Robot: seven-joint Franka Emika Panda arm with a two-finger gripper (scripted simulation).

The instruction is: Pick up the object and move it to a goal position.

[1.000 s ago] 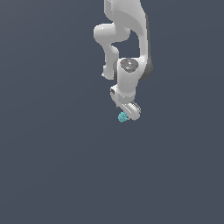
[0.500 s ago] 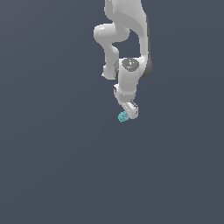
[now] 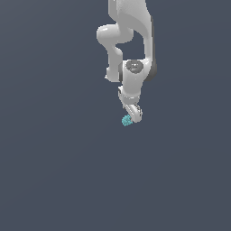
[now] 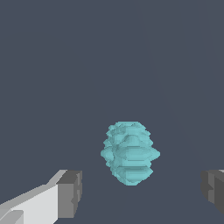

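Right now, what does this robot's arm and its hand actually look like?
The arm is glossy white, built of rounded, bulging segments, with a dark grey round cap at one joint. No cables or markings show. The hand ends in two fingers: the wrist view shows a white angular finger tipped with a blocky dark grey pad, and a second grey pad at the opposite edge.

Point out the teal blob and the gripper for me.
teal blob (image 4: 130, 152), wrist view, middle of its bumpy body.
gripper (image 4: 141, 192), wrist view, the gap midway between its open grey fingertips.
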